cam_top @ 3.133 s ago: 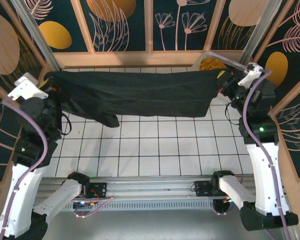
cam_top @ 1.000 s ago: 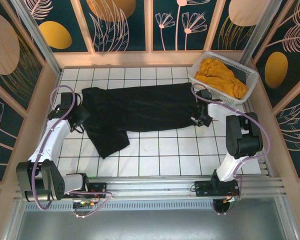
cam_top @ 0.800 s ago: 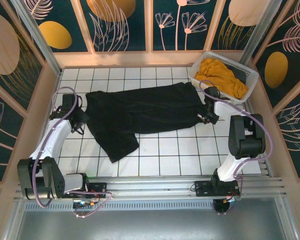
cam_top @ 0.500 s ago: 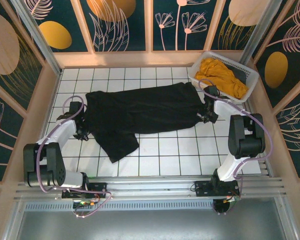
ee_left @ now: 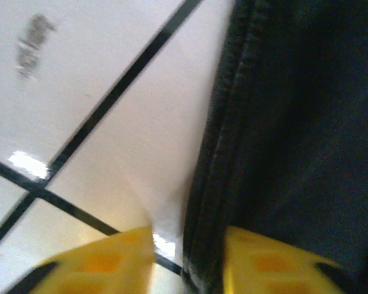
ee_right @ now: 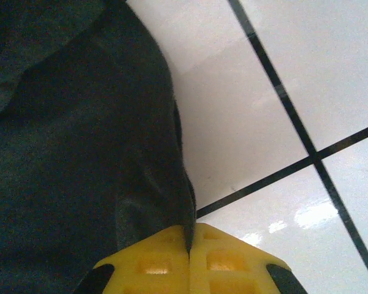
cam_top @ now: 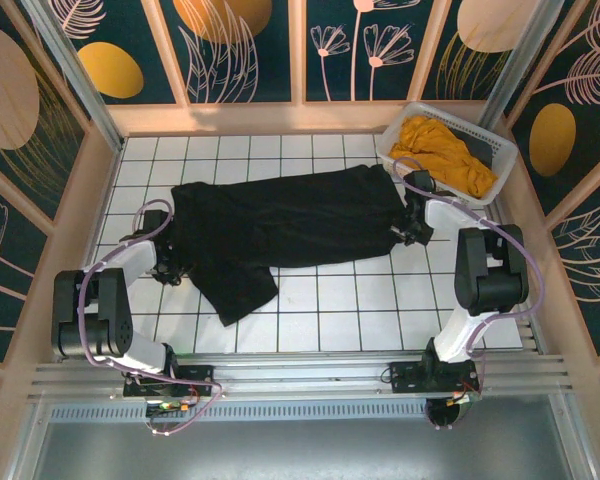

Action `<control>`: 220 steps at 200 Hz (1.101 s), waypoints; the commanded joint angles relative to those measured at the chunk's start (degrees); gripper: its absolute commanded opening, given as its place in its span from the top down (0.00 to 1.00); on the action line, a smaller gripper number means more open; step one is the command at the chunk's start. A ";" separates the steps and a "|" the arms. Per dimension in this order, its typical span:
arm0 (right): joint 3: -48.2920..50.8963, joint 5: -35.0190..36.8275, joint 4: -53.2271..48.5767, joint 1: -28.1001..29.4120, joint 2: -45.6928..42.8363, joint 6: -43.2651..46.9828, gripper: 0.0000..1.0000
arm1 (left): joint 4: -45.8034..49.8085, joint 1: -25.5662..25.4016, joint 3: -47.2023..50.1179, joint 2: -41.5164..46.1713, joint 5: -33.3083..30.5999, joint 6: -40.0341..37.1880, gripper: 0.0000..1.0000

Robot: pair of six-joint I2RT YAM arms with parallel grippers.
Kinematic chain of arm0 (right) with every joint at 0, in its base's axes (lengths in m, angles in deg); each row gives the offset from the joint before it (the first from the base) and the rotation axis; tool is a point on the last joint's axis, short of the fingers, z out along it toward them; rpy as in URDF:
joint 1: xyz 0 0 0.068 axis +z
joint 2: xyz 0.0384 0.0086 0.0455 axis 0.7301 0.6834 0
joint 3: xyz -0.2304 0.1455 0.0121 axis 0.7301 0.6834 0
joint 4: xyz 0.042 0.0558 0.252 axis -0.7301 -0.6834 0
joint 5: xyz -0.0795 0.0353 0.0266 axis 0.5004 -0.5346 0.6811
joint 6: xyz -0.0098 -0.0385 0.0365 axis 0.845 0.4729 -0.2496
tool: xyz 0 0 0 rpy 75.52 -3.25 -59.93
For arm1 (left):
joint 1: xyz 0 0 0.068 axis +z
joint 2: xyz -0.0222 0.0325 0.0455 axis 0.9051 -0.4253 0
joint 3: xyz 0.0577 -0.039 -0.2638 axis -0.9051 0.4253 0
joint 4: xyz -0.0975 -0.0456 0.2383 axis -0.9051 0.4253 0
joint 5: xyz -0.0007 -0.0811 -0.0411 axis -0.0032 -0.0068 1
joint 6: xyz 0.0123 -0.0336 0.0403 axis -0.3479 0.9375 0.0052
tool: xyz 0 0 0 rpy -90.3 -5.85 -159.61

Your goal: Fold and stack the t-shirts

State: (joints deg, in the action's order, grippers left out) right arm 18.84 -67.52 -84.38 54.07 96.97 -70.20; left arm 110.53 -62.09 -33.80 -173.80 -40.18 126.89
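Note:
The black t-shirt (cam_top: 280,215) lies spread across the white tiled floor, with one part trailing toward the near left. My left gripper (cam_top: 167,265) sits low at the shirt's left edge. In the left wrist view its yellow fingers (ee_left: 98,263) stand open, the shirt's stitched hem (ee_left: 202,202) lying between them. My right gripper (cam_top: 410,228) is at the shirt's right end. In the right wrist view it (ee_right: 190,229) is shut on the black cloth's edge (ee_right: 178,184). The mustard-yellow t-shirt (cam_top: 445,150) lies bunched in the basket.
The white lattice basket (cam_top: 470,122) stands at the back right corner, just beyond my right gripper. Wooden walls enclose the floor on three sides. Bare tiles (cam_top: 360,300) lie between the shirt and the rail at the near edge.
The shirt, first held up stretched between both grippers, now lies on the floor. My left gripper has come down close to the floor at the shirt's left side. The right gripper has come down too.

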 commanded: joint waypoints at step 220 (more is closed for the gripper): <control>-31.46 -15.12 14.79 0.21 -23.12 -7.35 1.00 | 8.88 -0.28 -60.37 20.95 -28.45 13.53 1.00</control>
State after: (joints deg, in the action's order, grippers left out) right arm -17.86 -83.33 -74.29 55.08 81.52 -77.44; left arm 117.44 -62.59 -91.85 -155.51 -61.95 141.78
